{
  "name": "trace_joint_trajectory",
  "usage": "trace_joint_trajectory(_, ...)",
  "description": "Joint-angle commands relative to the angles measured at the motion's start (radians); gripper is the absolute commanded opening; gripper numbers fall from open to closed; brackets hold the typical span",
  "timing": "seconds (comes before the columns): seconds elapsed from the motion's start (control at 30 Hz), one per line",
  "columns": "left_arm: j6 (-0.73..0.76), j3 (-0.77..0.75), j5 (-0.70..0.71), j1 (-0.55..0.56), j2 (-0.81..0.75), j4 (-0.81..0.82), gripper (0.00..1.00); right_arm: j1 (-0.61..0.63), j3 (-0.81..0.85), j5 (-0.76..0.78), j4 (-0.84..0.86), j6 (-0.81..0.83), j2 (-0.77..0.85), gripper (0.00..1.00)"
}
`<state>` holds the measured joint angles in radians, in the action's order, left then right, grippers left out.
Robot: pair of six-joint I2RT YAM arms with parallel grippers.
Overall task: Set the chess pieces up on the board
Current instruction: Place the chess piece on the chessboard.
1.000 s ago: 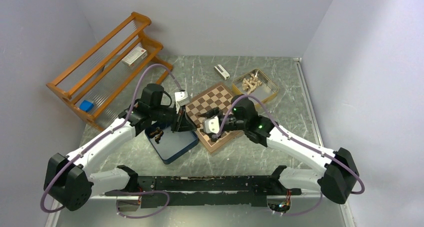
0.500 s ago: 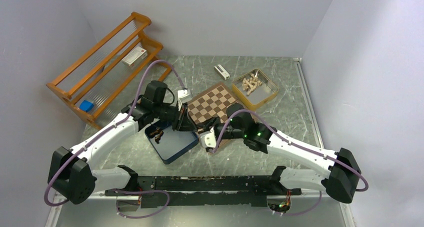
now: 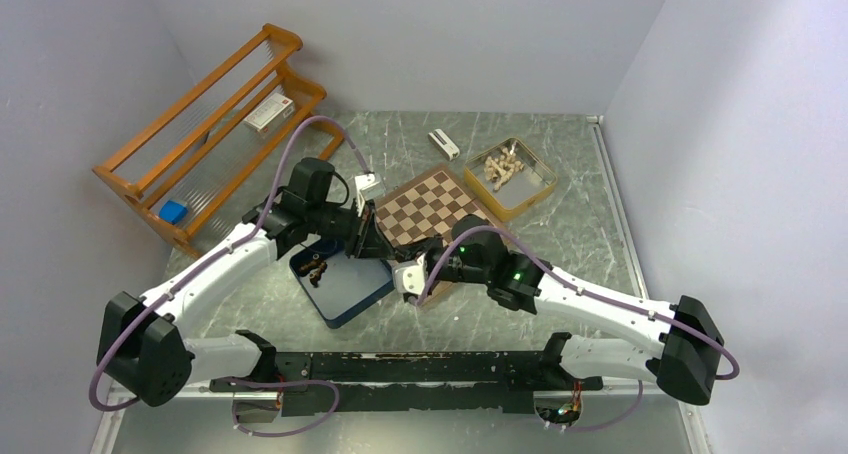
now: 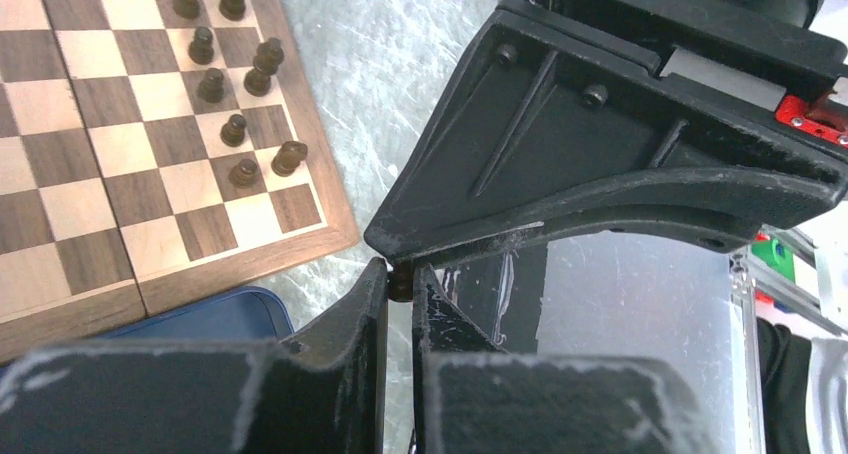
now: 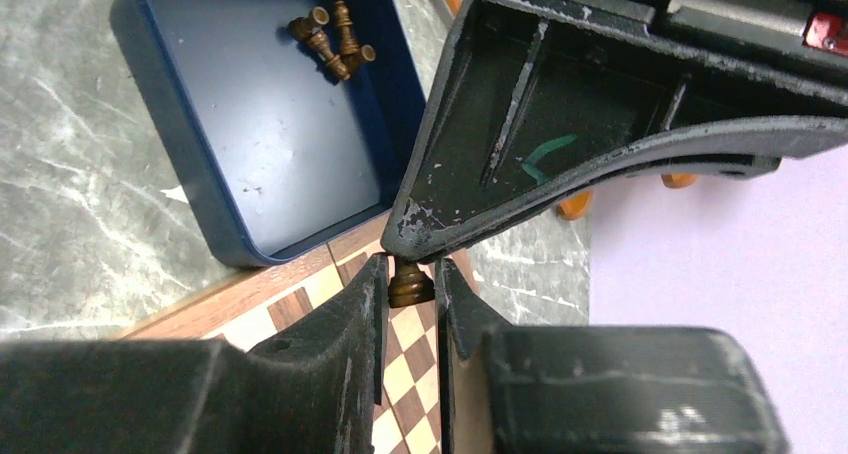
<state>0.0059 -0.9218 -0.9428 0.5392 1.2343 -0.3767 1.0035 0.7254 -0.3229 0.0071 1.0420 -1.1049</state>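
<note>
Shifted near and left since earlier: right gripper, narrowed onto dark chess piece also pinched in left gripper, over board near-left edge, beside blue box. Handover step. Next: loosen left, carry piece to free square.

Top external view: hanging high behind the near edge of the counter, looking down and forward over all of it. Left wrist view: riding just behind the left hand, looking from close range toward the board. Right wrist view: riding just behind the right hand, facing the dark blue box. Both wrist views are sharing the dark chess piece, the board's corner and the box, and each is catching the opposite hand.
</note>
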Motion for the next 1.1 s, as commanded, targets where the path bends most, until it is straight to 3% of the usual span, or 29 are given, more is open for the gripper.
trace_joint_trajectory(0.0,-0.102,-0.004,0.027,0.001,-0.056,0.104,0.15,0.003,-0.014,0.069,0.108,-0.113,0.005,0.00)
trace_joint_trajectory(0.23,-0.088,-0.001,0.093,-0.001,-0.082,0.093,0.26,-0.001,-0.050,0.092,0.210,-0.203,0.036,0.00)
trace_joint_trajectory(0.47,-0.205,0.011,0.094,-0.009,-0.145,0.198,0.32,-0.003,-0.103,0.158,0.356,-0.341,0.075,0.00)
trace_joint_trajectory(0.73,-0.298,0.056,0.215,-0.010,-0.230,0.292,0.41,-0.003,-0.167,0.184,0.482,-0.452,0.115,0.00)
trace_joint_trajectory(1.07,-0.429,0.094,0.215,-0.010,-0.211,0.403,0.44,-0.003,-0.177,0.233,0.533,-0.513,0.115,0.00)
